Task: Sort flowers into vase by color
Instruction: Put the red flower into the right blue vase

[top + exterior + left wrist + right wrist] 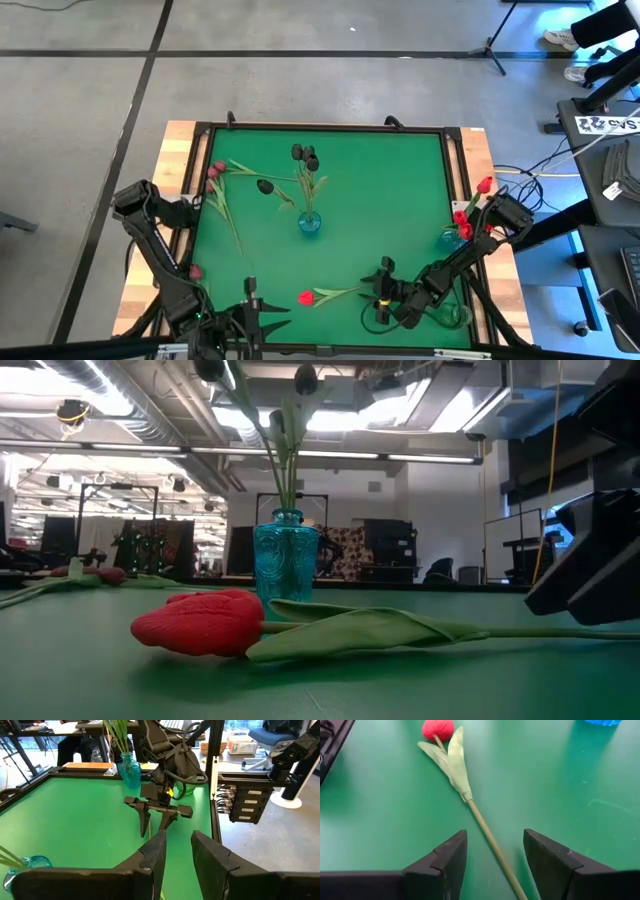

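We work on a green table (400,200) framed in black. Near its middle stands a blue vase (309,222) already holding black tulips (304,153). A second blue vase (451,238) at the right edge holds red tulips (462,218). Loose pink tulips (214,172) lie toward the left edge, so the sorting looks partly done.

The right gripper (495,857) hovers low near the front edge, its jaws spread apart on either side of the stem of a red tulip (438,728) lying flat there. The stem runs between the two fingers (443,860) without being pinched, as far as we can see. The left gripper (176,851) waits at the front edge, facing across the table; its fingers stand a little apart with nothing between them.

We judge the step in hand to be the pickup of this red tulip. To do it well we should keep the stem centred between the fingers, come down until the tips nearly meet the table, and close on the bare stem below the leaf (454,762), not on the leaf itself, which would fold and slip. A thin stem may roll aside as the jaws shut, so we would close slowly and lift straight up before carrying it to the vase of reds.
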